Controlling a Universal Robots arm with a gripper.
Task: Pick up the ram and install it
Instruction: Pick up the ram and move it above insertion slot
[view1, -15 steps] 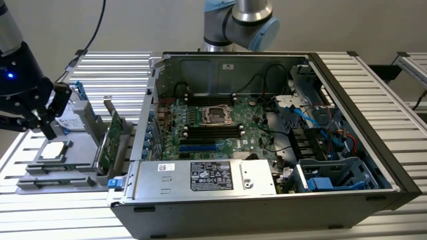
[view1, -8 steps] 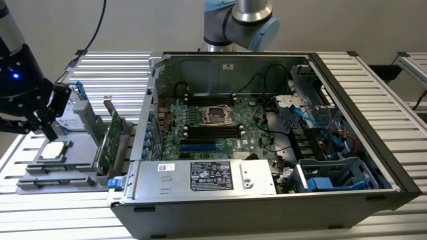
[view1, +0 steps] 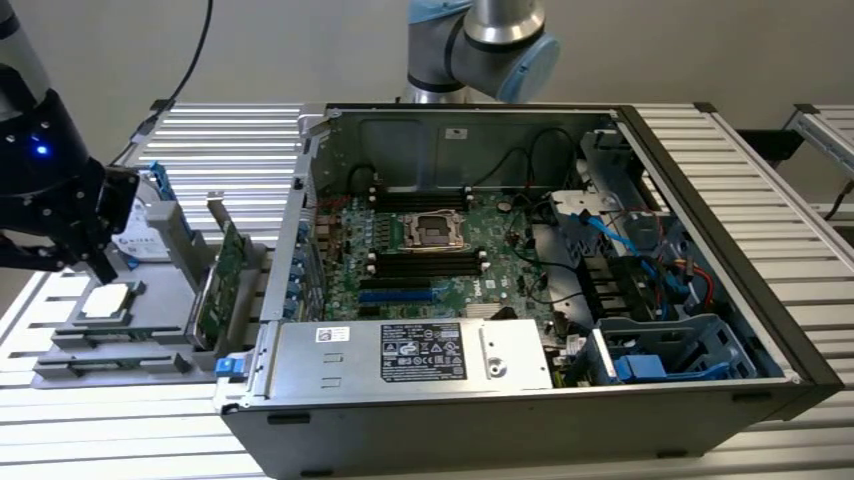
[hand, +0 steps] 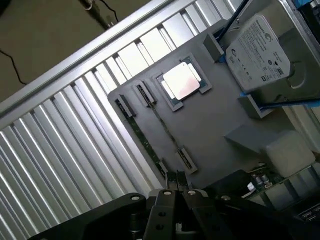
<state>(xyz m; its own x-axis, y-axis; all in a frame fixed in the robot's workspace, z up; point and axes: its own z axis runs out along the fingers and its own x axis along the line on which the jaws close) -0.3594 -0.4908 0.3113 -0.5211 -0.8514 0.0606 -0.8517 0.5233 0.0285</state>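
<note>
The ram is a thin green stick standing on edge in a clip holder on the grey parts tray. My black gripper hangs well above the tray near one end of that stick, fingers pressed together and holding nothing. In the exterior view, the gripper hovers over the tray at the exterior view's left, beside the open computer case. The motherboard's black memory slots lie inside the case both above and below the processor socket.
On the tray also sit a silver processor chip, a hard drive with blue rails, and an upright green expansion card. The case's left wall stands between tray and motherboard. Slatted metal tabletop surrounds everything.
</note>
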